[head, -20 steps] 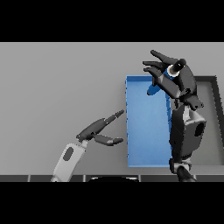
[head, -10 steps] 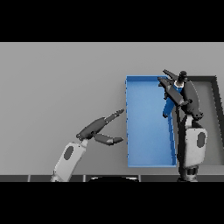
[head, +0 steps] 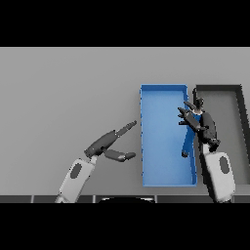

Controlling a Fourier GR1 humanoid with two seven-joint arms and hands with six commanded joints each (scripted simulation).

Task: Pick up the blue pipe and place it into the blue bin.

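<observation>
The blue bin (head: 156, 141) stands right of the table's middle. Above it, over its right wall, my right hand holds the blue pipe (head: 188, 142), pointing toward me with a dark end. My right hand (head: 202, 123) hovers over the bin's right rim at the pipe's far end. Its fingers still grip the pipe. My left hand (head: 105, 144) rests open over the table to the left of the bin, fingers stretched toward it.
A dark grey bin (head: 240, 122) stands right beside the blue one, partly hidden by my right forearm (head: 218, 176). Bare grey tabletop (head: 63, 97) stretches across the left and the far side.
My right hand has come down from high over the bin's far end to its right rim and still holds the pipe, which is not yet laid in the bin. The left hand barely moved.
</observation>
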